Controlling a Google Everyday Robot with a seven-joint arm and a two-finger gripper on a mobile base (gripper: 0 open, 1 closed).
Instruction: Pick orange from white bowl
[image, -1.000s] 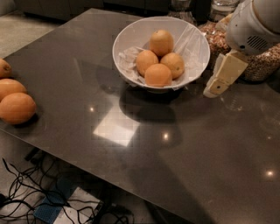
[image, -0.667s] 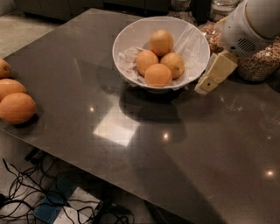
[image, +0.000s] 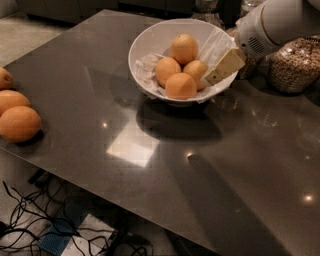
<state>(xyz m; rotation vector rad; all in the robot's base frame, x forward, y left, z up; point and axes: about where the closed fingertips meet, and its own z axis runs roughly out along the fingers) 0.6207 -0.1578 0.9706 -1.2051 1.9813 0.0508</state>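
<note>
Gripper (image: 211, 77) hangs over the right rim of the bowl (image: 142, 47), just beside a matte orange (image: 196, 71) inside it; spread or pressed together, cannot tell. Round, glossy bowl, lined with crumpled paper (image: 147, 65). Polished dark table (image: 150, 190) lies open in front.

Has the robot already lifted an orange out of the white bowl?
No, all four oranges lie in the bowl, and the end effector hangs at its rim.

the room is dim and the light is warm. light from above leaves a pale square of glare and small bright dots on the shiny dark table (image: 75, 100). the white bowl (image: 145, 47) drops a dark shadow in front of it. the gripper (image: 222, 67) hangs at the bowl's right rim, and the brightly lit arm (image: 280, 22) casts a long shadow on the table.
</note>
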